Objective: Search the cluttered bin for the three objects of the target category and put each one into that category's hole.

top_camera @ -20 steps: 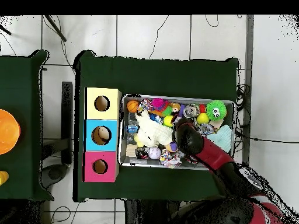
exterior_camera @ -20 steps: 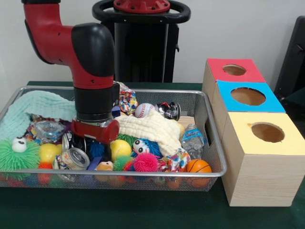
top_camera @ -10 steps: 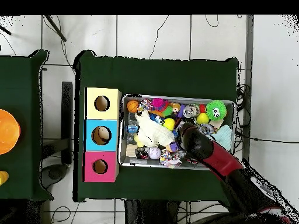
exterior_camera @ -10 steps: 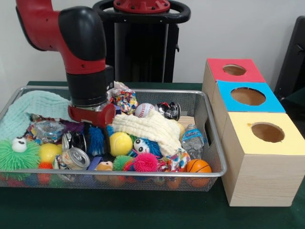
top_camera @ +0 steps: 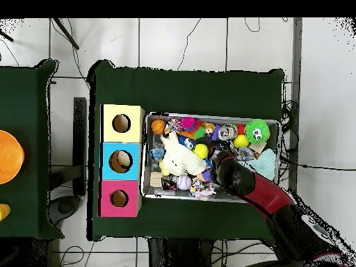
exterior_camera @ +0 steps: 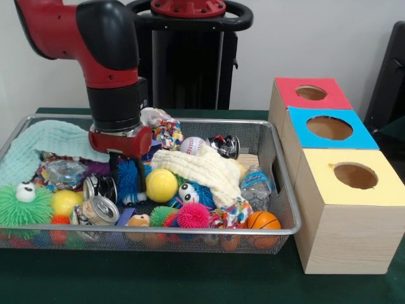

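Note:
The wire bin is packed with toys, cloths and cans. My gripper hangs low over the bin's left-middle, open around a blue spiky toy that sits between its fingers. A yellow ball rests right beside that toy, against one finger. Beside the bin stand three boxes with round holes: yellow, blue and red. In the overhead view the arm covers the gripper, and the boxes lie left of the bin.
Around the gripper lie a crushed can, a green spiky toy with eyes, a mint cloth, a cream cloth, a baseball, a small basketball and a water bottle.
The gripper has risen a little and shifted slightly left. The yellow ball beside it has also moved up.

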Controlling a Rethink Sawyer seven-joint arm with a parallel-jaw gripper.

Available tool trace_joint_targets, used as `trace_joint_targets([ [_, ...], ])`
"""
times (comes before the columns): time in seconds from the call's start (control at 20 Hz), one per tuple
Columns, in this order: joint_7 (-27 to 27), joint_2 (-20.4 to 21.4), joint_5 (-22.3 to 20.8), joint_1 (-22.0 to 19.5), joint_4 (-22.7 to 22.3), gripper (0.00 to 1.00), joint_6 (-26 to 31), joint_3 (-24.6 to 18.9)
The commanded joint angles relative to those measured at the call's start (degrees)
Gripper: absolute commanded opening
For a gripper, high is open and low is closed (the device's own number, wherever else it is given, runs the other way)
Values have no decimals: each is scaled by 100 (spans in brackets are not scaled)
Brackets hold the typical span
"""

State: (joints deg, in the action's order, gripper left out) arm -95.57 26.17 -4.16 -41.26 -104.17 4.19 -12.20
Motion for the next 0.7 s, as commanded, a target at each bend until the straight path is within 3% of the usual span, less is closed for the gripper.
trace_joint_targets([
  [0.05, -256, -566, -595, 165, -60, 100, -10, -339],
  [0.25, -310, -842, -766, 136, 98, 100, -290, -358],
  [0.3, -146, -1027, -1055, -60, 161, 100, -521, -511],
  [0.4, 294, -1120, -1413, -152, 250, 100, -242, -532],
  [0.5, 411, -1147, -1598, -207, 275, 100, -93, -547],
  [0.7, 92, -1026, -1740, -218, 255, 100, -242, -606],
])
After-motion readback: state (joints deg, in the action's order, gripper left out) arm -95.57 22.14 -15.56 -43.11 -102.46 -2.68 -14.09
